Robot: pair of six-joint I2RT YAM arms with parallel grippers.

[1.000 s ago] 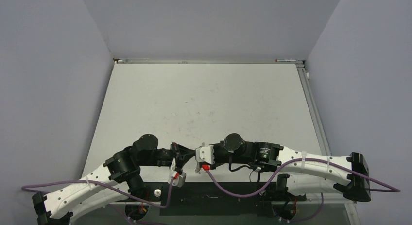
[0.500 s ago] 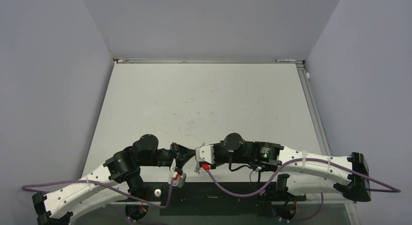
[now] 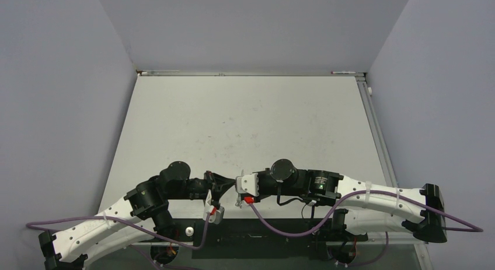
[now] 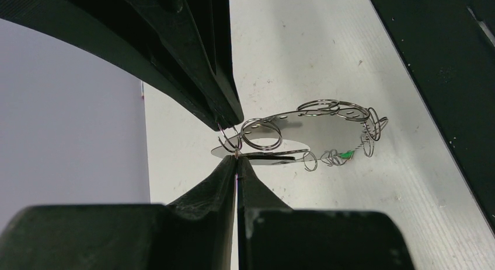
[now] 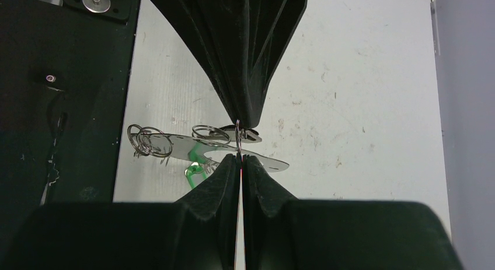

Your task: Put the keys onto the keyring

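Silver keyring (image 4: 303, 127) still pinched by left pincer (image 4: 236, 156), right pincer (image 5: 240, 154); barely shifted.

Both arms lie low over the near edge and bend inward, the left arm (image 3: 93, 229) from the left and the right arm (image 3: 379, 200) from the right, with their wrists facing each other near the middle. The left gripper (image 4: 236, 159) and right gripper (image 5: 240, 155) meet almost tip to tip, each with its fingers pressed together on the keyring (image 4: 335, 109).
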